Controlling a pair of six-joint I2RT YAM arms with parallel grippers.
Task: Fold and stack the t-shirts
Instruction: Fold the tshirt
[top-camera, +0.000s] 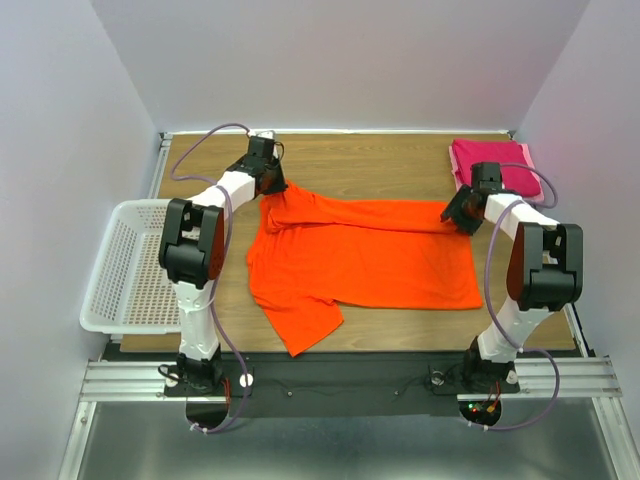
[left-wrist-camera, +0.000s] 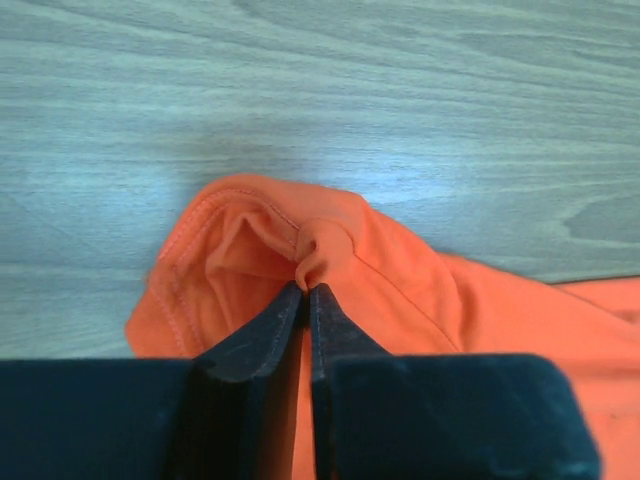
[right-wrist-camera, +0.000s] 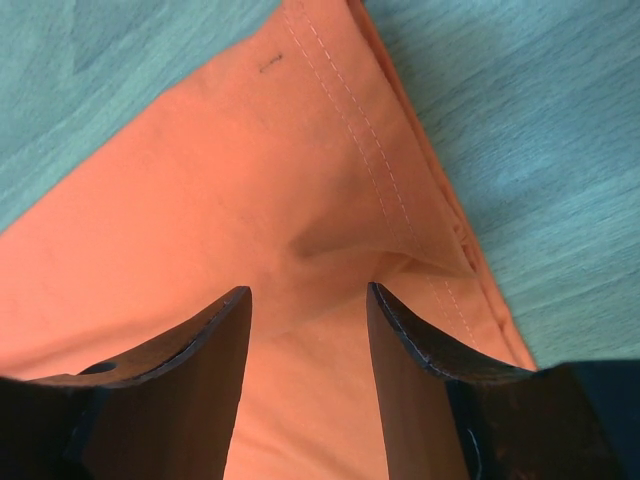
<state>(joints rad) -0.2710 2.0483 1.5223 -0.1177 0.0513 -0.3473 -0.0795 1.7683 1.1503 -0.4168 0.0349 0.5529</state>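
Left gripper (left-wrist-camera: 305, 288) pinches the orange shirt (top-camera: 370, 255); right gripper (right-wrist-camera: 308, 295), parted, straddles its hem.

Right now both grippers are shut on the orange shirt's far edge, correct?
Not quite. Only the left gripper is shut on the orange shirt; the right wrist view shows the right gripper open over its hem.

1. The overhead view was bright and evenly lit, sharp throughout, with only faint, soft shadows.
2. The left wrist view showed a pale patch of glare on the desk (left-wrist-camera: 300, 150) beyond the orange shirt (left-wrist-camera: 420, 290).
3. The right wrist view carried a blue-green cast, and a soft shadow filled the shirt's crease.
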